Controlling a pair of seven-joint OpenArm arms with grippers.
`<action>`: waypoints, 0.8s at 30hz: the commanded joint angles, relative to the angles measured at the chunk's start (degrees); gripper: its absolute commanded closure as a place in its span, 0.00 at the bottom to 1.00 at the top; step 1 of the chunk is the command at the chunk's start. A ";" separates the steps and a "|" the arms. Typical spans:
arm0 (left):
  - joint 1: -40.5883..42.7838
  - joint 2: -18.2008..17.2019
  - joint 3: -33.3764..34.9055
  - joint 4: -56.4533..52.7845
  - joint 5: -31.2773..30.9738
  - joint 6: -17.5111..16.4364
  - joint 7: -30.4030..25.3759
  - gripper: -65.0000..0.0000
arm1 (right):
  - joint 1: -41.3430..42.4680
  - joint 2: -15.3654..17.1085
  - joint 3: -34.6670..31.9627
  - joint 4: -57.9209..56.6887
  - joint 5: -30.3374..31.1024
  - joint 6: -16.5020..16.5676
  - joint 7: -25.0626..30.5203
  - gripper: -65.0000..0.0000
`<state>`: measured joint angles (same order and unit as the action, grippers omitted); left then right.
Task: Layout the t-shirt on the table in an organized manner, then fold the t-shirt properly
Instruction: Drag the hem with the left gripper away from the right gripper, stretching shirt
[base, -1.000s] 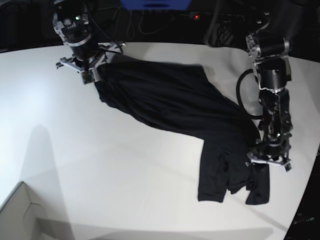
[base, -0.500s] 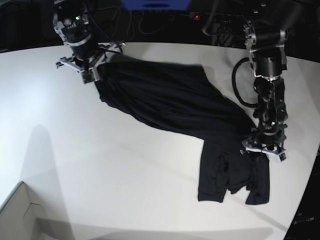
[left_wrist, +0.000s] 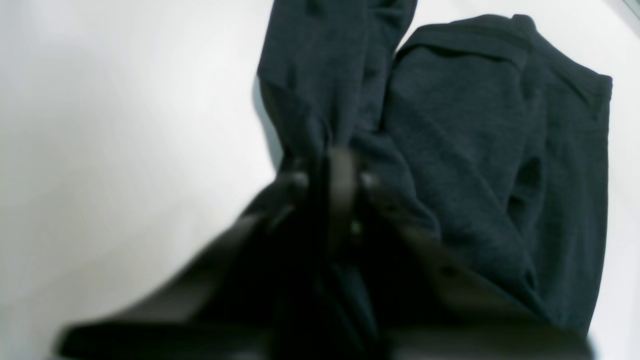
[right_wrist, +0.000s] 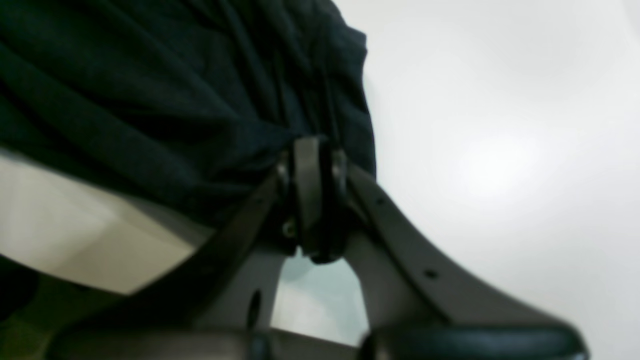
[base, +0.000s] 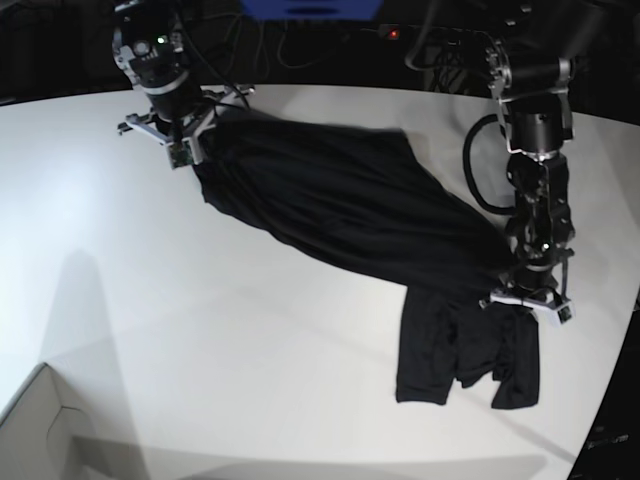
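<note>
Left gripper (base: 528, 301) was clamped on the plain black thin-fabric t-shirt (base: 350, 215) at lower right; right gripper (base: 172, 145) pinched it upper left; the bunched pinches might slip if pulled apart; shirt lay on the smooth white table (base: 250, 350), long axis diagonal, upper left to lower right.

Both arms are built of black cylindrical segments joined by pale silver-grey collars. The arm on the right of the base view, the left arm (base: 540, 150), carries a thick black cable looping out beside its forearm, and a small green light glows low on its wrist. The right arm (base: 160, 65) shows a green light too (near its top joint). Each ends in a gripper with dark, curved, strut-like fingers (right_wrist: 310, 185) dotted with small round screw holes; silver brackets flank the wrists.
</note>
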<state>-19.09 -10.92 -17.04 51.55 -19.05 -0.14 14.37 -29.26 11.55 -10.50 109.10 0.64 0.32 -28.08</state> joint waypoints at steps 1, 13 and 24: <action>-1.70 -0.64 -0.15 1.42 -0.16 0.10 -1.23 0.99 | 0.11 0.27 0.17 0.84 -0.07 -0.01 1.22 1.00; 1.03 1.38 0.03 28.85 -0.16 0.36 -0.70 0.99 | 0.20 0.45 0.26 0.84 -0.07 -0.01 1.22 1.00; -11.28 6.30 8.64 28.23 0.37 0.36 -0.70 0.99 | -0.24 0.54 0.35 0.75 -0.16 -0.01 1.22 1.00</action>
<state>-28.71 -4.34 -8.29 78.78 -18.61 0.27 14.85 -29.43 11.75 -10.35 109.03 0.60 0.32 -27.92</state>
